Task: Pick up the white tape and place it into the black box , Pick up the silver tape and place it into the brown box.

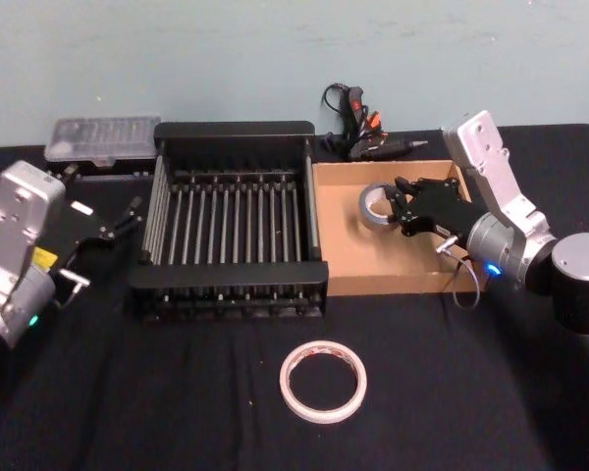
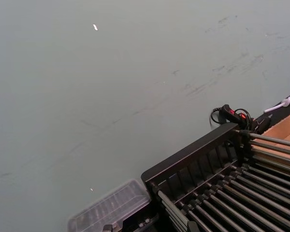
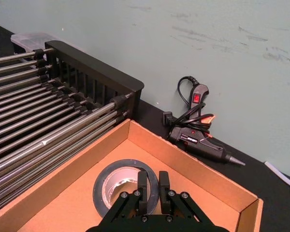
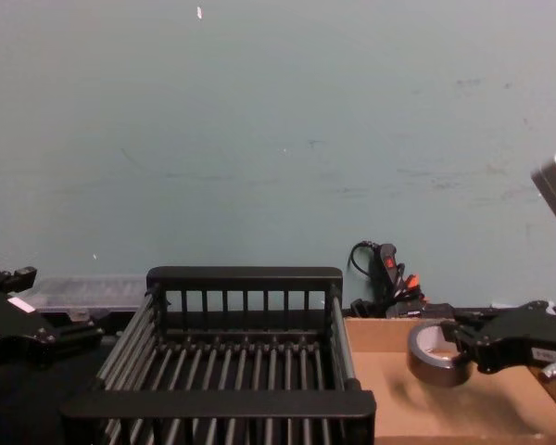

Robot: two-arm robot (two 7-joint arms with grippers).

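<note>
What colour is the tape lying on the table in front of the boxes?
White tape, with faint reddish print; clearest in the head view.

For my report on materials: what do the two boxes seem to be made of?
The black box looks like moulded plastic, semi-matte, with solid rails and slatted bar sides; its floor bars shine greyish, possibly metal. The brown box appears to be plain matte tan cardboard, with thin folded walls.

No legible text, brand, number or sign can be made out. Red print is seen on the face of the white tape (image 1: 323,381), lower centre of the head view, but it cannot be read.
</note>
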